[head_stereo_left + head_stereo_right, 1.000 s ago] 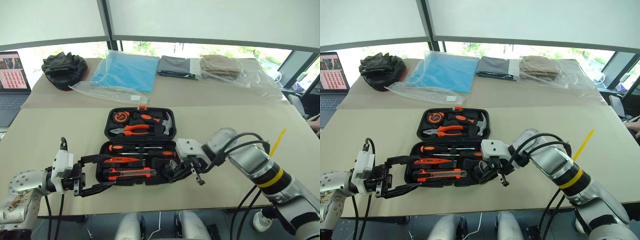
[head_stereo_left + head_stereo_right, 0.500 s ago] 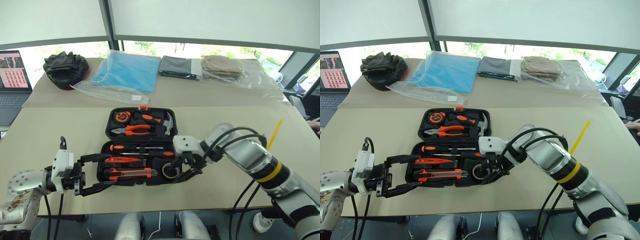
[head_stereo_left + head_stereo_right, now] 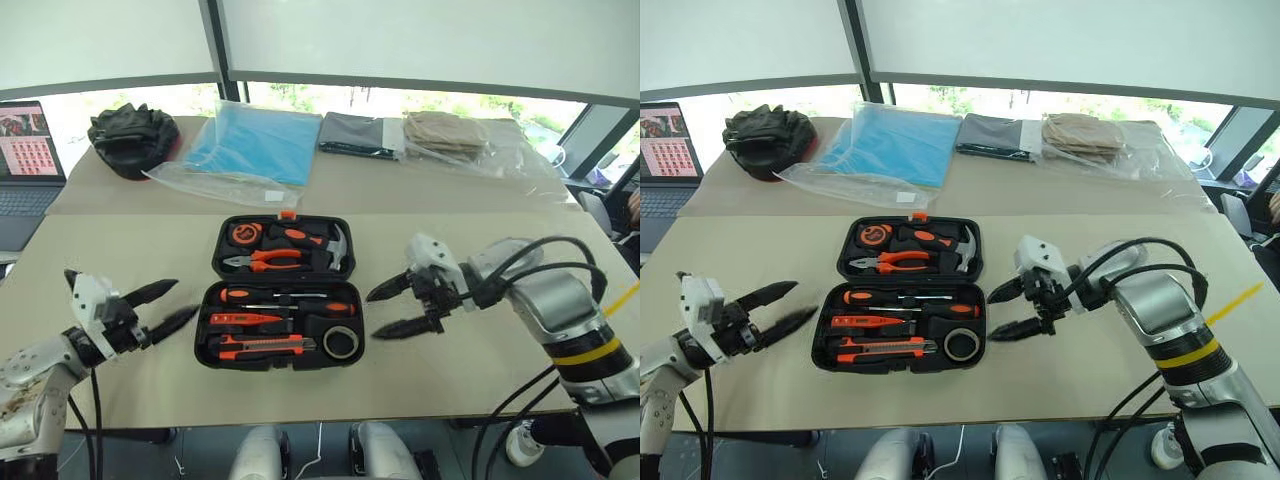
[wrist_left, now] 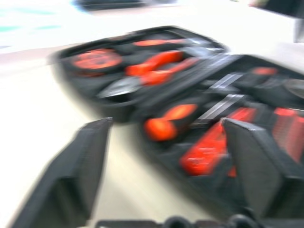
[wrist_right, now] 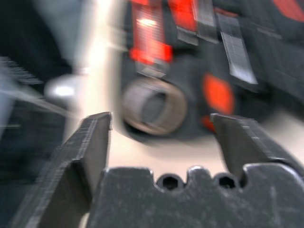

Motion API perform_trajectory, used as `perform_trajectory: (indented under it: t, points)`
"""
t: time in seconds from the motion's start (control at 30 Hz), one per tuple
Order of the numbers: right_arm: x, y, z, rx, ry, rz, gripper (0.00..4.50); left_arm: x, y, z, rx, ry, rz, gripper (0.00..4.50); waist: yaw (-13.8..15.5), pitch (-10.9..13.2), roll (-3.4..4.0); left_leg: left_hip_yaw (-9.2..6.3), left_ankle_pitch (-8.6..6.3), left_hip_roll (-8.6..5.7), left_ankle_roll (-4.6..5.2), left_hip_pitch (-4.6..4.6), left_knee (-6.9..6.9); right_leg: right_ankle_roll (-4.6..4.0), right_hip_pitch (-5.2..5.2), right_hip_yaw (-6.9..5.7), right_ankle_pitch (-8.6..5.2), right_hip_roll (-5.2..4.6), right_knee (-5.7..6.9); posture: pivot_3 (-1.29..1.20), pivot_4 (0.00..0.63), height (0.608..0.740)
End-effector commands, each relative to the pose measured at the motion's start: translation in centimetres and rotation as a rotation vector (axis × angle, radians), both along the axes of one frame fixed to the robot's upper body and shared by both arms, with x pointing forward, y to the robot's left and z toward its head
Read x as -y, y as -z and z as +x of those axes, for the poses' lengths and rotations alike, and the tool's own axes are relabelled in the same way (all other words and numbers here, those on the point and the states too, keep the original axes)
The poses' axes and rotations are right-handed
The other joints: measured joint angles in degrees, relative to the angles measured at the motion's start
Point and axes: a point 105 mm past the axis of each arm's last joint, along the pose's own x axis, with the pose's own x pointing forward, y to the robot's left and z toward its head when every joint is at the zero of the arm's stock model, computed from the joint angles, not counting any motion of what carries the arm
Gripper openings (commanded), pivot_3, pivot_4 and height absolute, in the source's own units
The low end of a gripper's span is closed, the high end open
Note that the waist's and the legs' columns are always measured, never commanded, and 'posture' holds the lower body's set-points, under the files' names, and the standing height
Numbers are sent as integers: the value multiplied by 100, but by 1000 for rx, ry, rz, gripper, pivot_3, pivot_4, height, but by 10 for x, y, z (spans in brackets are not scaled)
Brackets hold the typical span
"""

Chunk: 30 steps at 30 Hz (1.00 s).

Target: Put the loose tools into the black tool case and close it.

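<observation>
The black tool case (image 3: 281, 293) lay open and flat on the counter (image 3: 480, 360), lid half away from me, tray half nearer. In the tray sat two screwdrivers (image 3: 285, 296), the utility knife (image 3: 262, 346) and the tape roll (image 3: 341, 342) at its right end. The lid half held the pliers (image 3: 264, 261), hammer (image 3: 335, 246) and tape measure (image 3: 241, 233).

The head views showed the full layout. The left wrist view added a close, blurred look along the case from its left end; the right wrist view showed the tape roll directly between my right fingers (image 5: 85, 142), beyond their tips.

My left hand (image 3: 165, 306) was open and empty, fingers spread, just left of the tray's left edge, clear of it. My right hand (image 3: 396, 307) was open and empty, fingers spread, beside the tray's right edge, pointing at the case, not touching it.

Behind the case lay a blue bagged cloth (image 3: 250, 145), a dark folded cloth (image 3: 362, 134) and a tan one (image 3: 442, 131). A black bundle (image 3: 128, 139) and a laptop (image 3: 28, 160) stood far left.
</observation>
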Motion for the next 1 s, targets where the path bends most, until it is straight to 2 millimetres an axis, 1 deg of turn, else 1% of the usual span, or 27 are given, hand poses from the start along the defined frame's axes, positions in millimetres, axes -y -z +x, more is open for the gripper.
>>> perform_trajectory:
  t: [0.03, 0.1, 0.2, 0.23, 0.3, 0.43, 0.5, 0.63, 0.77, 0.83, 0.9, 0.97, 1.0]
  points:
    - [4, -7, 33, 202, 151, 48, 2238, 1, 1, 17, -3, -105, 39, 2104, -8, 0, 0, 1, 1, 0, -1, 0, 0, 0, -1, 3, 2, 1, 2, 0, 150, 740]
    - [1, -2, 46, 269, 190, 49, 1571, 6, 7, 26, -26, -145, 59, 1326, -20, 0, 0, 2, 3, 0, -5, -1, 0, -2, -4, 4, 4, 3, 5, 0, 150, 740]
    - [-8, 1, 61, 330, 223, 70, 604, 16, 16, 38, -67, -166, 94, 155, -47, 0, 0, 4, 4, 0, -7, -4, 0, -2, -7, 5, 5, 4, 6, 0, 150, 740]
    - [-10, 3, 62, 329, 216, 67, 133, 18, 18, 40, -78, -162, 99, 0, -51, 1, 1, 4, 4, 0, -7, -4, 0, -2, -6, 5, 5, 5, 6, 0, 150, 740]
    - [-16, 7, 61, 317, 186, 65, 50, 25, 18, 43, -82, -136, 92, 0, -72, 1, 1, 3, 5, 1, -7, -7, -1, -3, -9, 5, 5, 5, 6, 0, 150, 740]
    - [-35, 17, 49, 214, 110, 84, 50, 53, 20, 45, -105, -7, 88, 0, -73, 1, 1, 2, 5, 1, -7, -7, -1, -2, -6, 3, 5, 4, 4, 0, 150, 740]
    - [-37, 19, 46, 193, 95, 82, 50, 58, 20, 44, -109, 22, 85, 0, -55, 2, 4, 2, 5, 0, -7, -6, -1, -2, -6, 4, 5, 3, 6, 0, 150, 740]
    - [-40, 26, 31, 117, 61, 55, 50, 72, 25, 37, -151, 94, 68, 0, 14, 2, 5, 1, 5, 0, -5, -7, 0, 1, -4, 3, 7, 0, 4, 0, 150, 740]
    - [-41, 24, 20, 99, 60, 63, 50, 78, 25, 28, -149, 137, 71, 0, 18, 2, 5, 2, 0, 0, 1, -10, 0, 2, -5, 3, 7, 0, -3, 0, 150, 740]
    - [-39, 24, 17, 98, 72, 58, 50, 77, 25, 25, -149, 134, 73, 0, 17, 2, 5, 2, -1, 0, 2, -12, -1, 3, -6, 4, 6, 0, -6, 0, 150, 740]
    - [-22, 28, 20, 95, 118, 19, 50, 69, 23, 21, -149, 99, 70, 0, 15, 2, 5, 2, -1, 0, 2, -14, -1, 3, -6, 3, 6, 0, -9, 0, 150, 740]
    - [-6, 27, 27, 115, 173, -21, 50, 59, 21, 18, -152, 60, 77, 0, 23, 3, 5, 2, -2, 1, 4, -13, -1, 4, -5, 4, 5, -2, -10, 0, 150, 740]
    - [-2, 26, 29, 124, 187, -31, 50, 55, 21, 18, -155, 45, 82, 0, 25, 3, 5, 2, -3, 0, 5, -15, -1, 4, -6, 4, 5, -2, -11, 0, 150, 740]
